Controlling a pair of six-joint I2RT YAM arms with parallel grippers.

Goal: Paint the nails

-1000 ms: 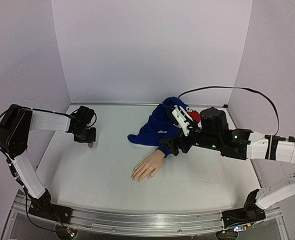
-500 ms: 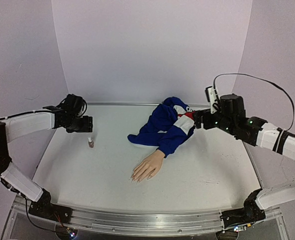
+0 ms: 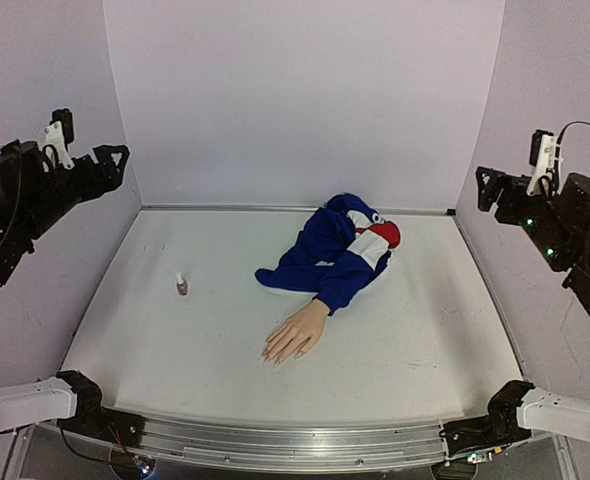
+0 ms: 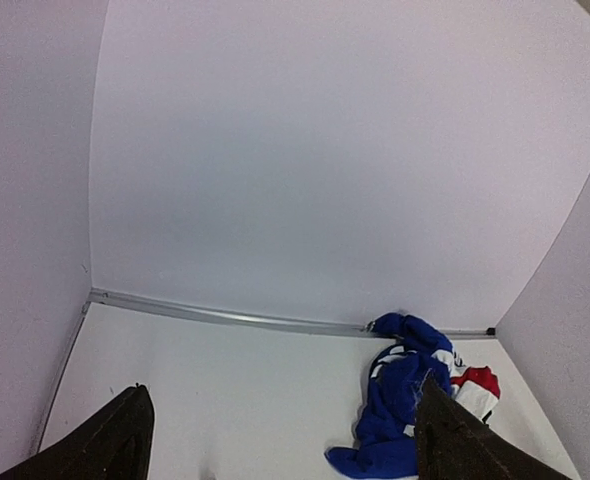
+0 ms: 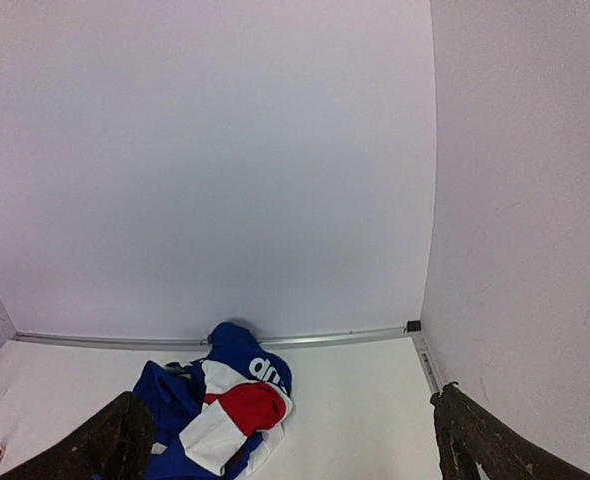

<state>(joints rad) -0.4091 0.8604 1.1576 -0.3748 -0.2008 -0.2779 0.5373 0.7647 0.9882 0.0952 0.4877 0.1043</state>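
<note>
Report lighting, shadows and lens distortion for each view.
Top external: soft, even light, no glare; only faint shadows under the mannequin hand and blue sleeve; side walls lean outward, a wide-angle effect. Left wrist: the wall corner bows; the fingers of the left gripper are dark, soft-edged silhouettes. Right wrist: same bowing; the fingers of the right gripper are dark and blurred, the blue sleeve sharper.

White lettering (image 5: 267, 372) on blue garment (image 5: 165, 395), unreadable.

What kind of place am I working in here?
Probably a robot test cell: plain lilac walls box in a white table, a metal rail edges its near side, a mannequin hand lies on it.
</note>
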